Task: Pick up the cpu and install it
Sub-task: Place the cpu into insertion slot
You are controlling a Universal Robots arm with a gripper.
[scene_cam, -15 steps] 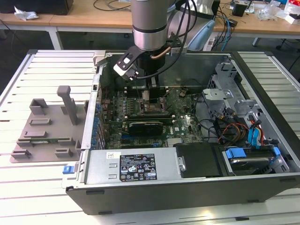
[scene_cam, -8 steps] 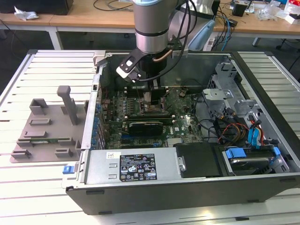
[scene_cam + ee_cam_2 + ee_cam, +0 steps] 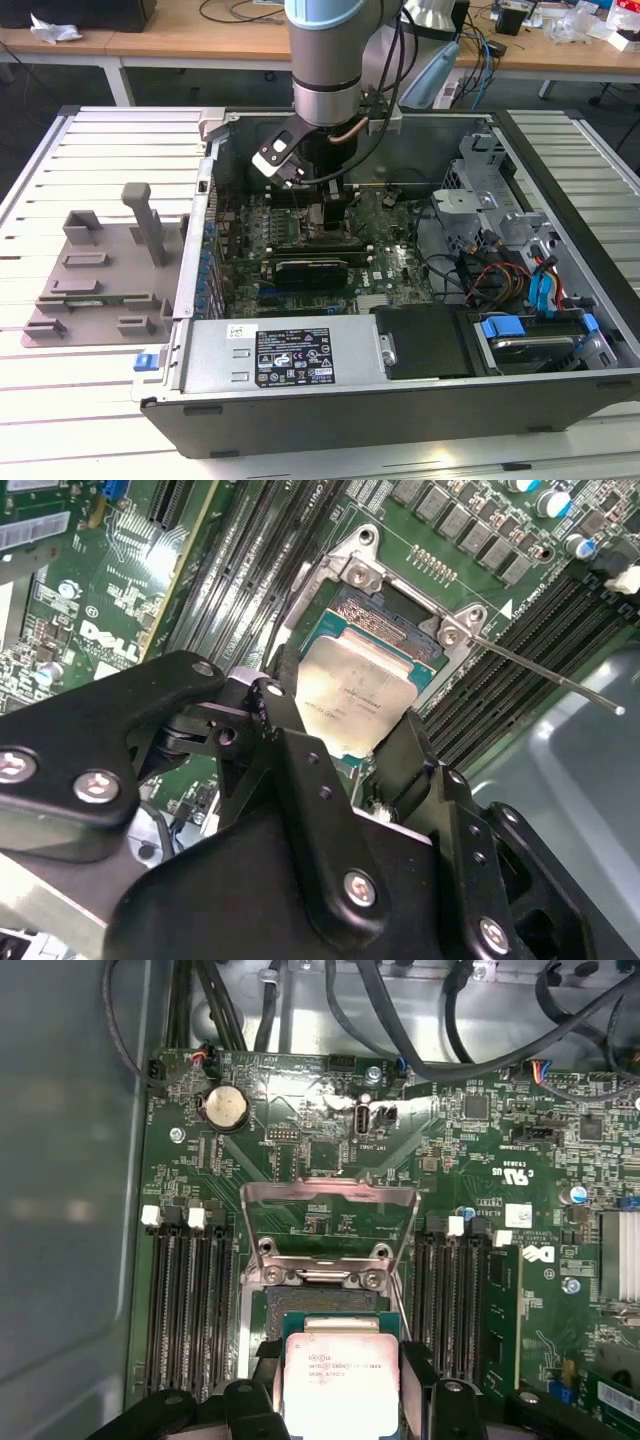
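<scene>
The cpu (image 3: 352, 692), a small square chip with a pale silvery top, sits between my gripper's (image 3: 338, 722) black fingers (image 3: 283, 715) directly over the motherboard's metal-framed socket (image 3: 398, 608). In the first wrist view the cpu (image 3: 340, 1378) shows with a finger pressed against each of two opposite sides, and the gripper (image 3: 340, 1372) is shut on it. The socket's load plate (image 3: 330, 1210) stands open behind the chip. I cannot tell whether the chip touches the socket. In the exterior view the gripper (image 3: 326, 212) reaches down into the open computer case onto the green motherboard (image 3: 390, 262).
Memory slots (image 3: 185, 1300) flank the socket on both sides. A thin lever rod (image 3: 545, 672) sticks out beside it. The case holds a power supply (image 3: 290, 355), drive cage (image 3: 480, 180) and cables (image 3: 500, 275). A grey fixture plate (image 3: 95, 270) lies outside, on the exterior view's left.
</scene>
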